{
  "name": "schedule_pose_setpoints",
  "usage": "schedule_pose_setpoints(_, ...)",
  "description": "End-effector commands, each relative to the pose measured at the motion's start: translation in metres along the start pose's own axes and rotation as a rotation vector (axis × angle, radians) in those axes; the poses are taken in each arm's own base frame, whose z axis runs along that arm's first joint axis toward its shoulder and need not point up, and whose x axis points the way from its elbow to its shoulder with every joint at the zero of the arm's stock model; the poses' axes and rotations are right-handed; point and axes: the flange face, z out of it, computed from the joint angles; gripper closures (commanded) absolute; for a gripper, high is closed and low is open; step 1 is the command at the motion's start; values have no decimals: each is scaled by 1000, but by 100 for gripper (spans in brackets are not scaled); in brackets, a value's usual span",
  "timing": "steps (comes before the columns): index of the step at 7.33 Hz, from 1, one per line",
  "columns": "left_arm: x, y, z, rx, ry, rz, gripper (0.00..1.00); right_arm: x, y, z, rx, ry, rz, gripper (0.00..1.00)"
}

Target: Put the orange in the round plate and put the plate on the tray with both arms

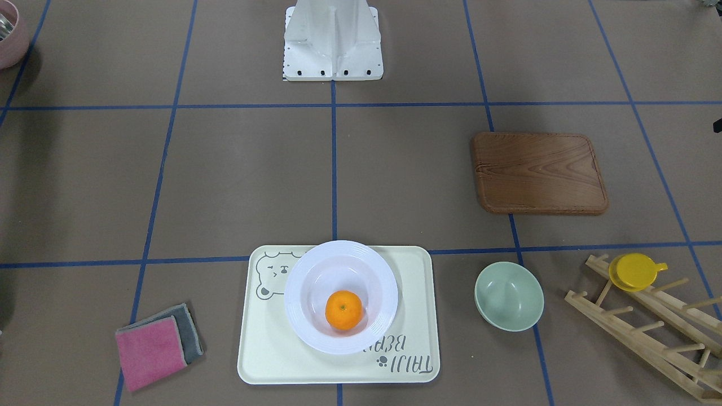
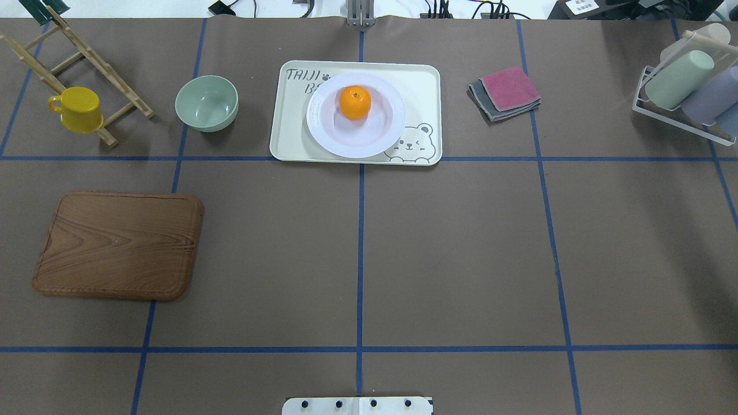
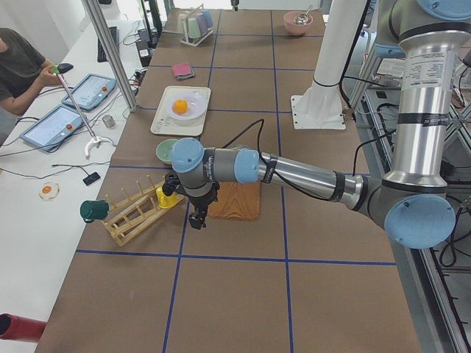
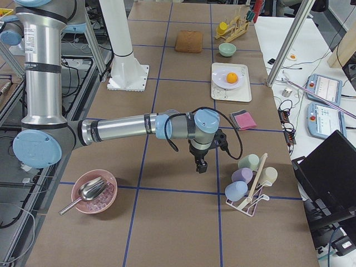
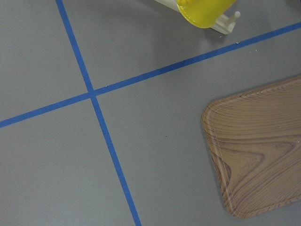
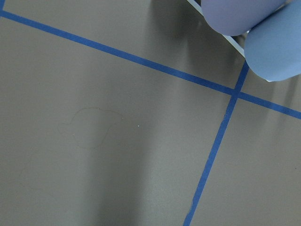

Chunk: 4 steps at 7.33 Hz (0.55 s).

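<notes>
The orange point(image 1: 343, 309) lies in the sunken centre of the white round plate point(image 1: 389, 287). That plate rests on the cream bear-print tray point(image 1: 265, 349) at the table's far side from the robot; the overhead view shows the same orange point(image 2: 354, 102), plate point(image 2: 323, 135) and tray point(image 2: 421, 80). Neither arm is near them. My left gripper point(image 3: 195, 220) hangs over the table between the wooden board and the rack, seen only from the side, so I cannot tell its state. My right gripper point(image 4: 200, 166) hangs beside the cup rack, and I cannot tell its state either.
A brown wooden board point(image 2: 118, 245), a pale-green bowl point(image 2: 206, 104) and a yellow cup point(image 2: 78, 108) on a wooden rack lie on my left. Folded cloths point(image 2: 504, 92) and a cup rack point(image 2: 686, 92) are on my right. A pink bowl point(image 4: 93, 192) holds a scoop.
</notes>
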Motion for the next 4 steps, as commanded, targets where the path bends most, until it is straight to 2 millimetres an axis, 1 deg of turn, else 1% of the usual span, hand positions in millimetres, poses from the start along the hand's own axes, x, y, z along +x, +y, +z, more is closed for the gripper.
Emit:
schedule_pose_setpoints(1,1,-1,0,3,1,9,1,0,3,3,-5,-4,2,0)
schedule_pose_setpoints(2,9,-5,-10,20,-2,20,1,-2,8,1,-2,-3,1,0)
schedule_pose_setpoints(3,11,-4,-11,22,-6,30,1,-9,3,-5,11,-1,-20,0)
schedule_pose_setpoints(4,14,-5,-14,27,-4,32,1,-2,1,1,1,-13,-2,0)
